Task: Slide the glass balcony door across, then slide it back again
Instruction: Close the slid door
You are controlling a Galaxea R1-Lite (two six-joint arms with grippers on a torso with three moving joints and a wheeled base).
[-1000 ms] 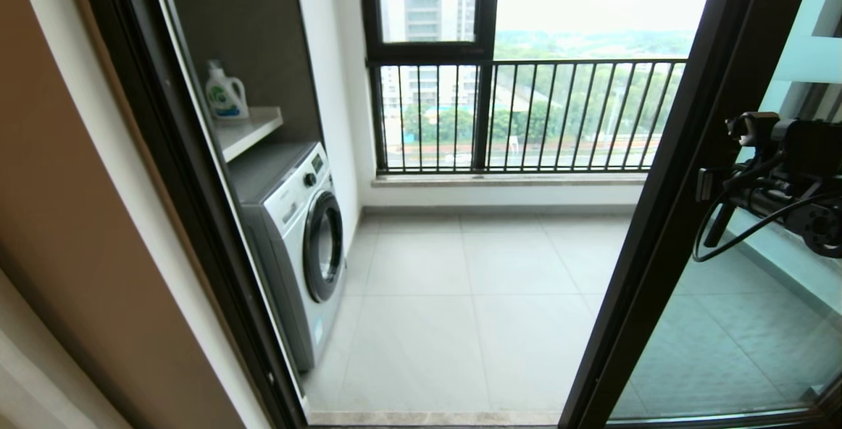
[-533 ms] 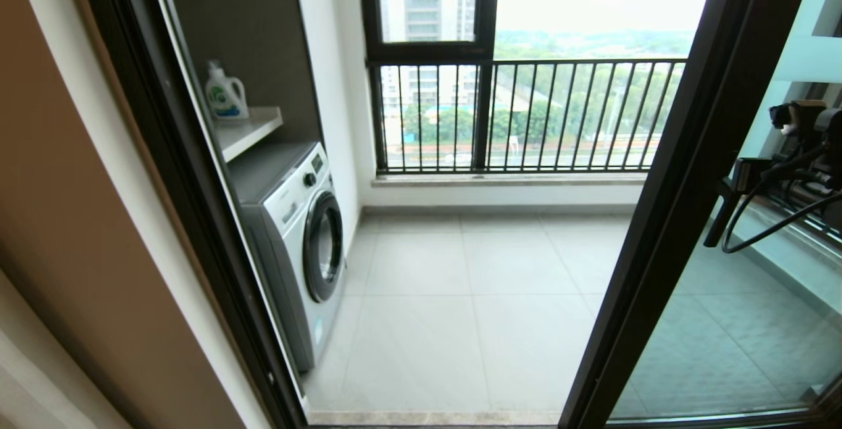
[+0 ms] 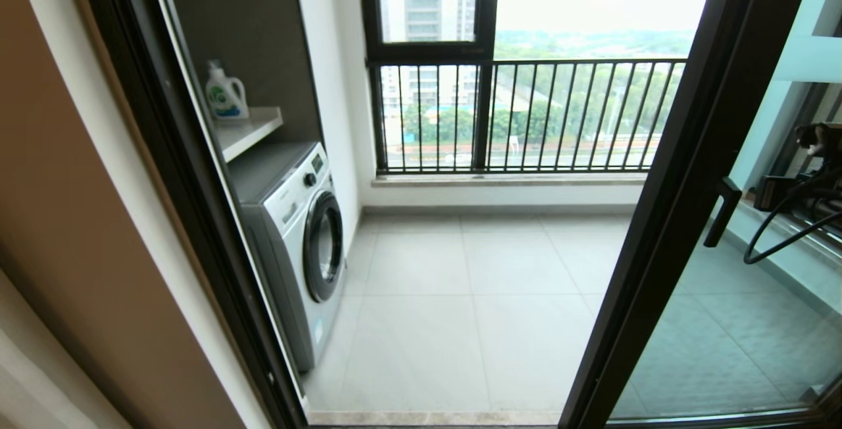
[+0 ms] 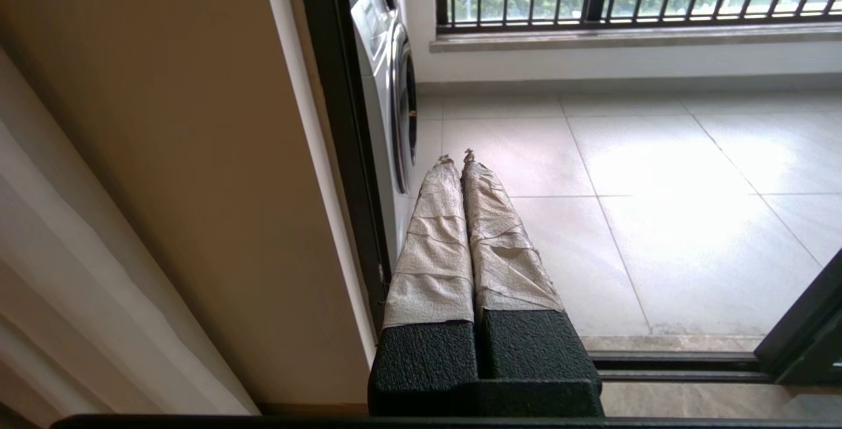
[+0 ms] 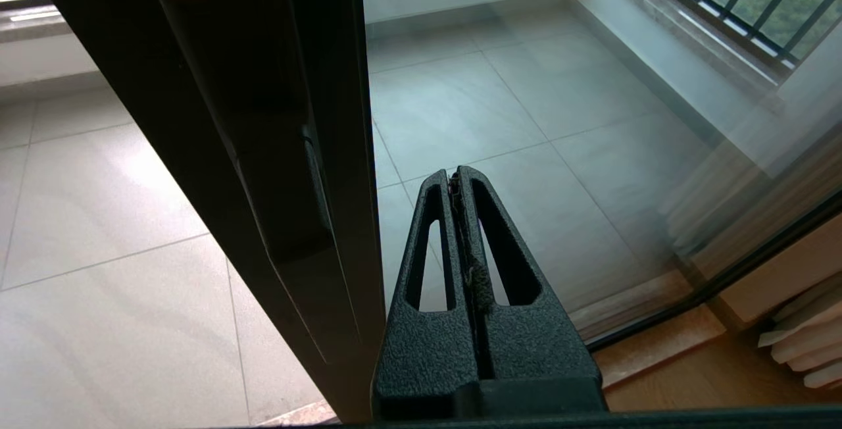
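The glass balcony door (image 3: pixel 684 192) stands slid over to the right, its dark brown stile slanting down the picture, leaving a wide opening onto the balcony. Its small dark handle (image 3: pixel 721 213) sticks out from the stile on the glass side. My right gripper (image 3: pixel 768 193) hovers just right of the handle, apart from it. In the right wrist view the right gripper (image 5: pixel 456 176) is shut and empty in front of the glass, beside the stile and its long handle plate (image 5: pixel 263 146). My left gripper (image 4: pixel 457 156), with tape-wrapped fingers, is shut and empty low by the left jamb.
A washing machine (image 3: pixel 299 238) stands inside the balcony on the left under a shelf with a detergent bottle (image 3: pixel 225 95). The dark left jamb (image 3: pixel 191 192) borders a tan wall. Windows with black railing bars (image 3: pixel 526 116) close the far side. Pale floor tiles (image 3: pixel 473 297) lie beyond the sill track.
My right arm has drawn back to the right, away from the door handle, which now shows uncovered. The door itself has not shifted.
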